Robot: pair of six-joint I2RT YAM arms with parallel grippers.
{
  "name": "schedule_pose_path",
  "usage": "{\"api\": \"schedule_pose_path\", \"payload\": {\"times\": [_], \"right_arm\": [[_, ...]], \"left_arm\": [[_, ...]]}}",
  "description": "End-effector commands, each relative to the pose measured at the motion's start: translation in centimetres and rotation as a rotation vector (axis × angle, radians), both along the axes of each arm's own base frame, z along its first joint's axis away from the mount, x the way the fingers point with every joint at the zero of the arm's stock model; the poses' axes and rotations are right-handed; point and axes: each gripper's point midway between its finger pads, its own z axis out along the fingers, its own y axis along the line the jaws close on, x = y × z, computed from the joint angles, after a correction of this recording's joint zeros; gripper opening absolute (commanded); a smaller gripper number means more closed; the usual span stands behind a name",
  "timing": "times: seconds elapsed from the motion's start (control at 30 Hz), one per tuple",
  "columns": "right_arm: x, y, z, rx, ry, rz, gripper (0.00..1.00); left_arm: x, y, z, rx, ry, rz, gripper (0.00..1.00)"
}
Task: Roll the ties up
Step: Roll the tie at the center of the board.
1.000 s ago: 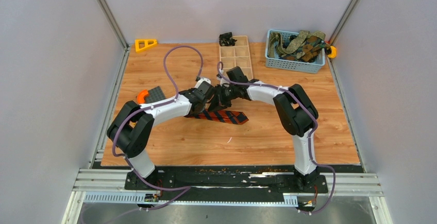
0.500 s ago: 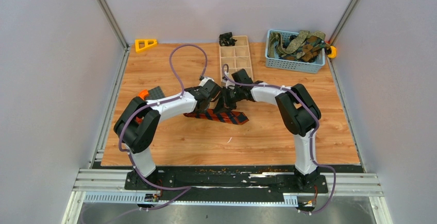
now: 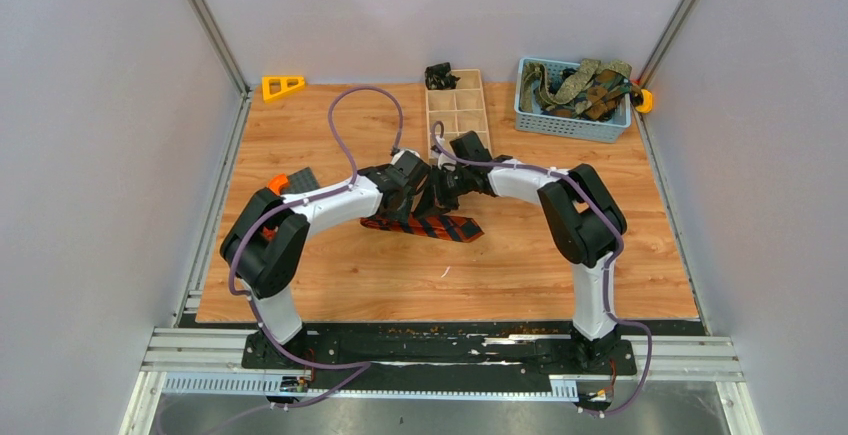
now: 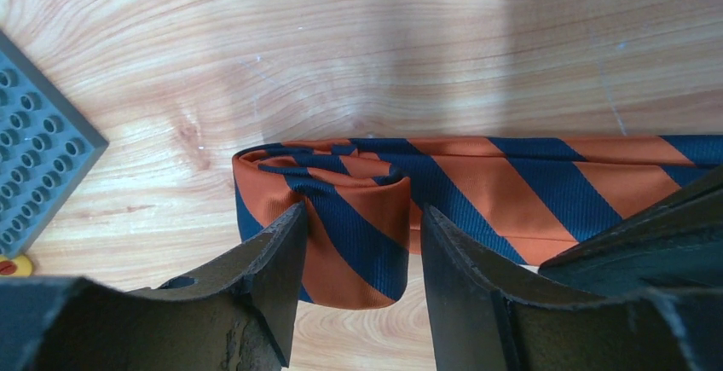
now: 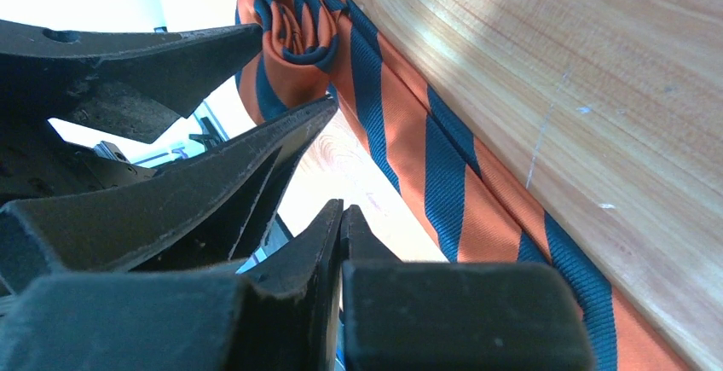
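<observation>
An orange and navy striped tie (image 3: 443, 225) lies flat on the wooden table, its left end rolled up. In the left wrist view the rolled end (image 4: 341, 217) sits between the fingers of my left gripper (image 4: 361, 211). The jaws are open around it: the left finger touches the roll and the right finger stands a little off it. My right gripper (image 5: 342, 209) is shut and empty, hovering just beside the tie (image 5: 443, 175) and the left fingers (image 5: 256, 158). In the top view both grippers, left (image 3: 415, 200) and right (image 3: 440, 195), meet over the tie's left end.
A wooden compartment tray (image 3: 457, 115) with a dark rolled tie (image 3: 438, 76) at its far end stands behind the grippers. A blue basket (image 3: 570, 123) at the back right holds several olive and brown ties. A grey baseplate (image 4: 34, 158) lies to the left, an orange triangle (image 3: 283, 85) at the back left.
My left arm has swung its wrist a little to the right, over the tie's rolled end. The right arm has shifted only slightly. The tie lies where it was.
</observation>
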Motion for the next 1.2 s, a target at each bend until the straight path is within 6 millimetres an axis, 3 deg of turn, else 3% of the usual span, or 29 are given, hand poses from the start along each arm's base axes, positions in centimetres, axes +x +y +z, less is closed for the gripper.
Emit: {"api": "schedule_pose_path", "payload": {"times": [0.0,0.3,0.57,0.77,0.97,1.17], "right_arm": [[1.1,0.4,3.7,0.046,-0.109,0.004,0.02],[1.2,0.4,4.0,0.042,-0.117,-0.002,0.02],[1.2,0.8,4.6,0.043,-0.128,-0.001,0.02],[1.1,1.0,5.0,0.041,-0.135,0.000,0.02],[1.2,1.2,5.8,0.047,-0.151,0.000,0.02],[1.1,1.6,6.8,0.050,-0.167,0.008,0.02]], "left_arm": [[0.0,-2.3,1.2,-0.121,-0.016,-0.019,0.58],[0.3,-2.5,2.4,-0.153,-0.055,-0.031,0.61],[0.2,-1.7,5.3,-0.174,-0.124,-0.034,0.76],[0.2,-0.5,7.0,-0.211,-0.172,-0.020,0.80],[0.0,1.5,8.8,-0.254,-0.225,0.007,0.81],[0.0,4.8,10.1,-0.310,-0.319,0.078,0.82]]}}
